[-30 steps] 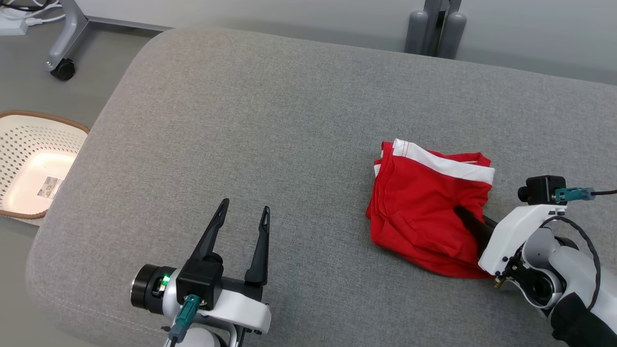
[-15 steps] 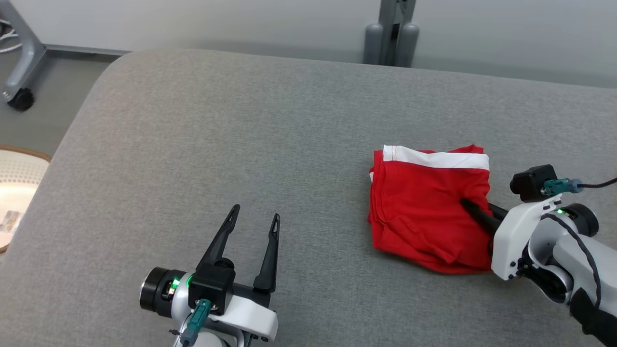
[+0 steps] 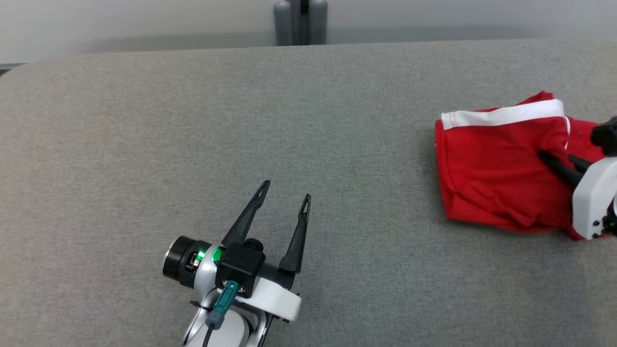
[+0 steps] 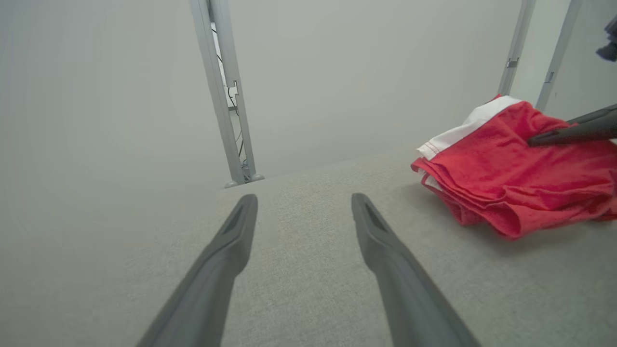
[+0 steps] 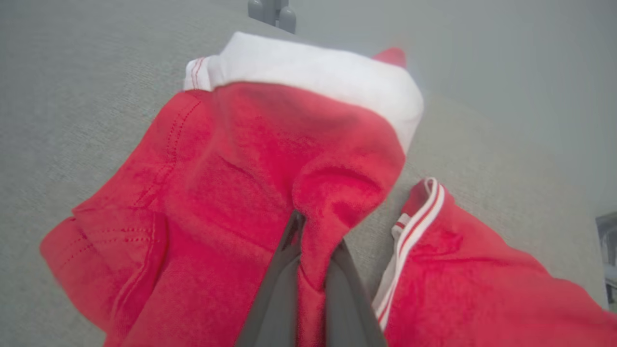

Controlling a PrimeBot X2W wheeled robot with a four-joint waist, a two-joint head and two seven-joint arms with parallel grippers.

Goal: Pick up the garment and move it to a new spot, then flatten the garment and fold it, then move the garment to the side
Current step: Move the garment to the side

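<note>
Head view: right end effector [image 3: 554, 156] clenched on garment [image 3: 491, 188]; left end effector [image 3: 286, 190] released, well apart; grey post [image 3: 300, 21] beyond cushion [image 3: 193, 120].

Looks like a robotics lab or test room, not anybody's home. The work surface is a big padded bench [image 3: 144, 120] covered in plain grey fabric, sitting near a bare pale wall [image 4: 96, 72]. A grey metal upright [image 4: 224, 96] stands behind it with loose cables [image 4: 237, 140] running down it, and there are more uprights [image 4: 518, 48] off to the side. The left gripper [image 3: 287, 190] carries a camera block and a teal plug [image 3: 222, 301], very much a lab rig.
</note>
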